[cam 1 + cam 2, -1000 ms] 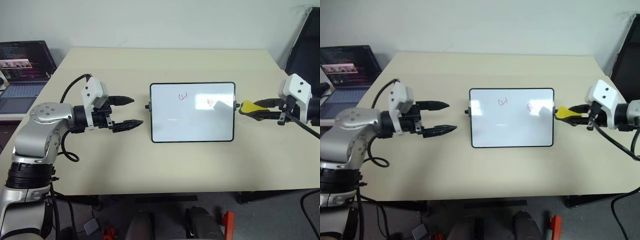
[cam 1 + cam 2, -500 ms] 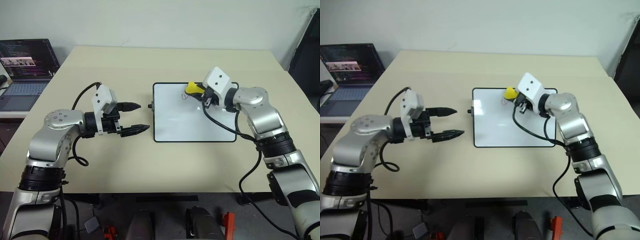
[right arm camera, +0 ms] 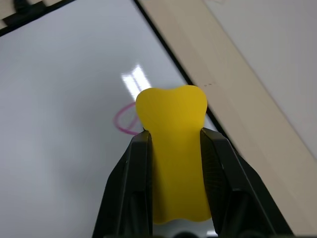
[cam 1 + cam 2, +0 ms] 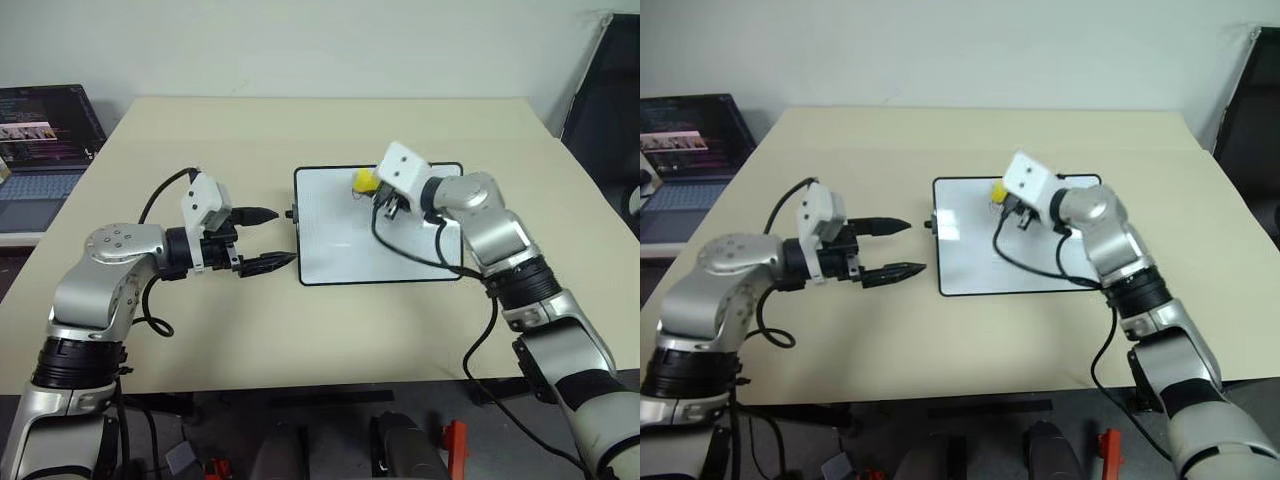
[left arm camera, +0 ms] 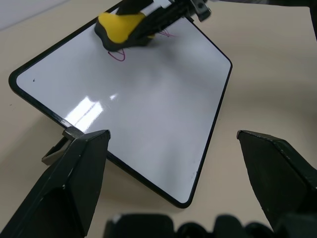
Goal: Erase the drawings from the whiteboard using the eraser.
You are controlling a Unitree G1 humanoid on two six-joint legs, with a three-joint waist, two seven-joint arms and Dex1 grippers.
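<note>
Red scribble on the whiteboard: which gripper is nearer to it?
Right. The right gripper holds the eraser over the red scribble; the left gripper hangs open beside the whiteboard's short edge.

Beige table (image 4: 330, 330) carries whiteboard (image 4: 350, 250) lying flat near centre; laptop (image 4: 40, 150) on separate surface beside table's left edge

That whiteboard (image 5: 148, 129) is super glossy with glare streaks, the yellow eraser (image 3: 174, 148) looks like smooth matte plastic, and the beige table (image 4: 330, 330) is matte.

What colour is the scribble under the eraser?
Pinkish red scribble beside the yellow eraser, clearest in the right wrist view.
</note>
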